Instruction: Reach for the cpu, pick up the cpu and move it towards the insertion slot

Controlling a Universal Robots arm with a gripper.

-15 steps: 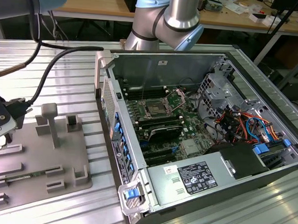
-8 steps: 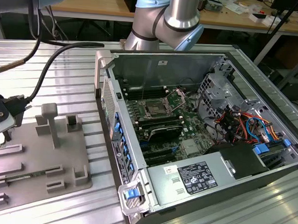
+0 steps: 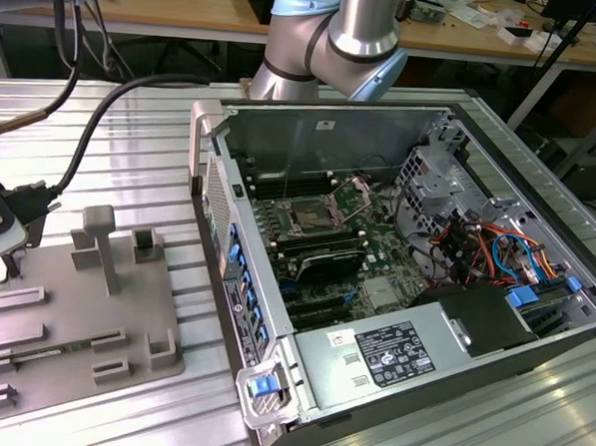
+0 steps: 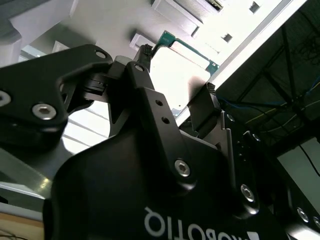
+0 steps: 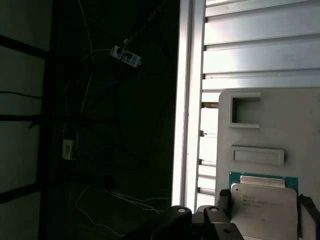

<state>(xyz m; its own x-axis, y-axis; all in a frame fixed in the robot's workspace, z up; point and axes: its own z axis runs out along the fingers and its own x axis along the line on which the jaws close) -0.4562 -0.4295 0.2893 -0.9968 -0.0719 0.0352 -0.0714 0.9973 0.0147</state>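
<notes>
Cpu (image 5: 262, 200) and gripper (image 5: 265, 214) are together at the grey plate (image 5: 270, 130), close to the plate's edge that runs along the table's (image 5: 260, 45) rim. The gripper straddles the cpu, which sits squarely within its span. The gripper is clenched on the cpu, not merely around it. The cpu is a flat square with a silvery top, faint print and a thin green rim along one side. It is next to a long shallow recess (image 5: 257, 156) and near a square pocket (image 5: 245, 110). Well apart, inside the open computer case (image 3: 433, 120), sits the insertion slot (image 3: 308, 220) with its shiny frame.
</notes>
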